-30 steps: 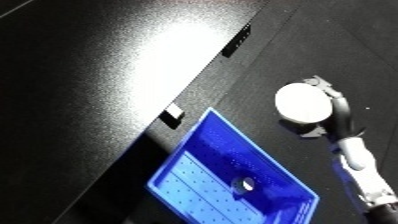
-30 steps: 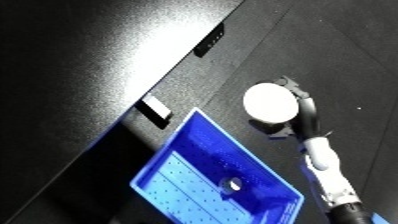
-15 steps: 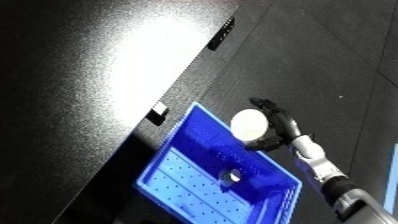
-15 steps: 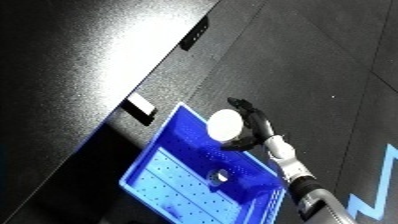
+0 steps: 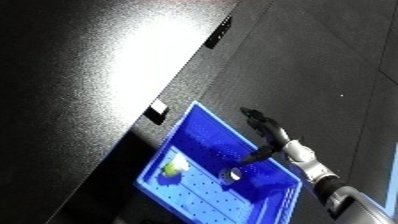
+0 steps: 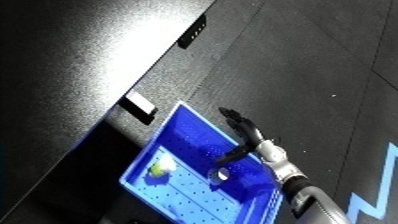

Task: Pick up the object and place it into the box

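Note:
A pale object with a yellow-green patch (image 5: 173, 168) lies inside the blue bin (image 5: 171, 138), near its left wall. My right hand (image 5: 265, 131) hangs over the bin's right side, well apart from the object. Its fingers are straight, its thumb points down into the bin, and it holds nothing. The white and silver forearm (image 5: 306, 164) runs off toward the lower right corner. My left hand shows in neither view.
A small grey round thing (image 5: 231, 175) sits on the bin's perforated floor under my thumb. The bin stands against a black table (image 5: 89, 75) that carries a white tag (image 5: 157, 108). Dark floor with a blue tape line (image 6: 384, 170) lies to the right.
My right hand carried the object from beside the bin to over it and let go. The object now lies in the bin and the hand is open. The camera has also shifted.

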You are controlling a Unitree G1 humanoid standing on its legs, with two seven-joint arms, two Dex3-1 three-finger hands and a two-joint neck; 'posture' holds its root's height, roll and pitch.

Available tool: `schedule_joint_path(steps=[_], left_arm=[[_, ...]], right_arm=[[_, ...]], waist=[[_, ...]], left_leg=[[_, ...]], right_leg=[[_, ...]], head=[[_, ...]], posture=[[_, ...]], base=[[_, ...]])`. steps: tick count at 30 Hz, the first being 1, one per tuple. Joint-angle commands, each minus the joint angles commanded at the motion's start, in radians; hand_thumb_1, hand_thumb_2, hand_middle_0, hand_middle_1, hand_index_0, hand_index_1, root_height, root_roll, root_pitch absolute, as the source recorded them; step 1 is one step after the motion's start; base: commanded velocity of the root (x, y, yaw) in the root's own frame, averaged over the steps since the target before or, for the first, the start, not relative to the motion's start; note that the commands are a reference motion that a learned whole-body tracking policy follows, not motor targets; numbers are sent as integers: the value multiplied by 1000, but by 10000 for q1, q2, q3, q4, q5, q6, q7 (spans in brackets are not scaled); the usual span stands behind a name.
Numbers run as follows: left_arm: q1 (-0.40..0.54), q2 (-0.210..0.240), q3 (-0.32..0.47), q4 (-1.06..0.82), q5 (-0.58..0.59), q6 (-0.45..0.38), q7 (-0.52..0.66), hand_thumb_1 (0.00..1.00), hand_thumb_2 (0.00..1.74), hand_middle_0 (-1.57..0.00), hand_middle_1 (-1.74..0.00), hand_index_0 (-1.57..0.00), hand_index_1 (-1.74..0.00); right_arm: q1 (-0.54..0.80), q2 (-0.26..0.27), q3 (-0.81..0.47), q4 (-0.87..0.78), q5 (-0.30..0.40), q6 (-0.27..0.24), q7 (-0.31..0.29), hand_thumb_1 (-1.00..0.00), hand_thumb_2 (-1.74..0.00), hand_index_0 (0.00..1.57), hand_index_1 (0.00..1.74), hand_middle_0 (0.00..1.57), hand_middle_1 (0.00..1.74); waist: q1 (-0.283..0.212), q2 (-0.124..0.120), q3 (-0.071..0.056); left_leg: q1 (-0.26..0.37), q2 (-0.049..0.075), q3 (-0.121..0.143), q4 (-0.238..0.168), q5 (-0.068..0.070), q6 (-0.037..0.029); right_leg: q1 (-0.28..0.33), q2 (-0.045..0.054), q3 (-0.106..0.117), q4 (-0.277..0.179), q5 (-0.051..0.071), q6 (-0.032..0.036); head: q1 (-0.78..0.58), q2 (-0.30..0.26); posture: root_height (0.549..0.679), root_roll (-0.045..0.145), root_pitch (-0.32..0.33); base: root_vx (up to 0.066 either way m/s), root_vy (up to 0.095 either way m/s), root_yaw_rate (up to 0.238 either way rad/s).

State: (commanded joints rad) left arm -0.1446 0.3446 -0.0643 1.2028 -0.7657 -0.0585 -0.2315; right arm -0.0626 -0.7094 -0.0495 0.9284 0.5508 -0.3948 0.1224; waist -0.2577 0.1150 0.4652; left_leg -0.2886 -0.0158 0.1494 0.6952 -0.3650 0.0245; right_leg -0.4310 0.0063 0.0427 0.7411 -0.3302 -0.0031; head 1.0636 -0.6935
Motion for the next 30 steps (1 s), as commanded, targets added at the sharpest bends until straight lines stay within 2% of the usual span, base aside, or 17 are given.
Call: schedule_joint_path(steps=[3, 9, 11, 17, 20, 23, 30], left_arm=[[21, -32, -85, -2, 58, -18, -17, 0, 0, 0, 0, 0, 0], [-25, -49, -324, 21, 319, -13, -20, 0, 0, 0, 0, 0, 0], [-44, -59, -424, 49, 410, -17, -19, 0, 0, 0, 0, 0, 0], [-61, -32, -612, 97, 693, 24, 18, 0, 0, 0, 0, 0, 0], [-128, -8, -708, 95, 917, 31, 49, 0, 0, 0, 0, 0, 0], [-215, 17, -802, 114, 1116, 54, 111, 0, 0, 0, 0, 0, 0], [-441, 11, -949, 190, 1112, 505, -175, 0, 0, 0, 0, 0, 0]], right_arm=[[-152, 91, 264, -85, -10, 294, 179, 0, 0, 0, 0, 0, 0], [-694, 370, 733, 152, 229, 1698, 937, 0, 0, 0, 0, 0, 0], [-856, 464, 905, 275, 217, 2027, 1101, 0, 0, 0, 0, 0, 0], [-1342, 804, 1505, 569, -382, 2827, 1767, 0, 0, 0, 0, 0, 0], [-1554, 1001, 1926, 689, -711, 2964, 2039, 0, 0, 0, 0, 0, 0], [-1746, 1247, 2274, 808, -656, 3140, 2153, 0, 0, 0, 0, 0, 0], [-2137, 1852, 2667, 937, -375, 3709, 2348, 0, 0, 0, 0, 0, 0]], waist=[[132, -22, -68], [521, -69, -243], [662, -90, -294], [1105, -221, -407], [1337, -320, -441], [1583, -439, -477], [1992, -639, -551]], left_leg=[[-1, -16, -93, 34, 12, -15], [58, -79, -289, -1, 20, -39], [72, -98, -361, 1, 41, -51], [45, -148, -595, 92, 23, -81], [4, -151, -712, 122, 23, -93], [-68, -136, -839, 153, 59, -107], [-386, -93, -1118, 143, 307, -140]], right_leg=[[61, -50, -53, 74, -59, -33], [255, -241, -223, 200, -192, -85], [332, -298, -287, 244, -230, -104], [509, -477, -477, 427, -357, -150], [571, -563, -586, 467, -370, -146], [622, -651, -712, 479, -368, -123], [569, -742, -975, 551, -352, -70]], head=[[-118, -118], [-229, -478], [-438, -617], [-1619, -856], [-2783, -471], [-3982, -71], [-6934, 354]], posture=[[638, 71, 1], [638, 75, -12], [638, 76, -18], [637, 79, -36], [637, 79, -43], [637, 78, -48], [635, 70, -48]], base=[[2, -29, 110], [7, -34, 152], [22, -39, 160], [21, -51, 183], [6, -77, 213], [1, -99, 198], [-5, -82, 135]])
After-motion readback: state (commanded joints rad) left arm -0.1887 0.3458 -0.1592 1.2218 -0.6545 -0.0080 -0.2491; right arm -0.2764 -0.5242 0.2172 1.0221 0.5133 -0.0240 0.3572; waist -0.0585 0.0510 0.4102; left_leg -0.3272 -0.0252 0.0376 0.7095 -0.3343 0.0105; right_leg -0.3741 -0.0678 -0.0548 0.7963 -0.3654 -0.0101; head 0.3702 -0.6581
